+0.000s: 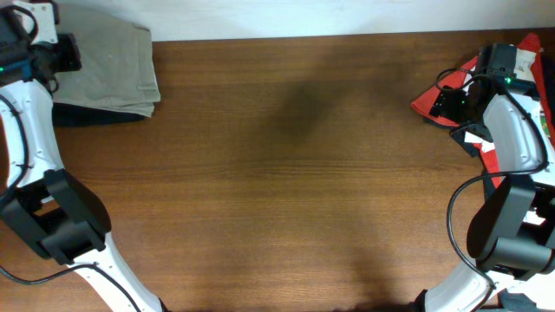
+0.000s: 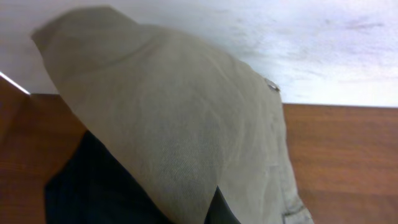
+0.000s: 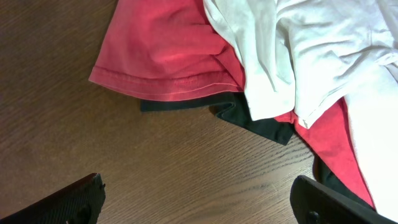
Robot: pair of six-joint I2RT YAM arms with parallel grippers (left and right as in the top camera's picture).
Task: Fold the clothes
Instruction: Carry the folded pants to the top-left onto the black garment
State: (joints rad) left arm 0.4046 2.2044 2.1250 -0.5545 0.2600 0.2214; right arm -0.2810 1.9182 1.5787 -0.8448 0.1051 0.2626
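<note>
The khaki trousers [image 1: 117, 65] lie folded in a stack at the table's far left corner, on top of a black garment [image 1: 95, 114]. My left gripper [image 1: 65, 54] is at the trousers' left edge. In the left wrist view the khaki cloth [image 2: 186, 124] fills the middle of the frame and the fingertips show at the bottom edge, with the black garment [image 2: 93, 193] below it. My right gripper [image 3: 199, 199] is open and empty over bare wood, just short of the pile at the far right; it also shows in the overhead view [image 1: 440, 102].
A pile at the far right edge holds a red cloth [image 3: 161, 56], a white T-shirt [image 3: 311, 50] and a black cloth [image 3: 249, 118]; the red cloth also shows overhead [image 1: 431, 94]. A white wall runs along the back of the wooden table [image 1: 286, 173].
</note>
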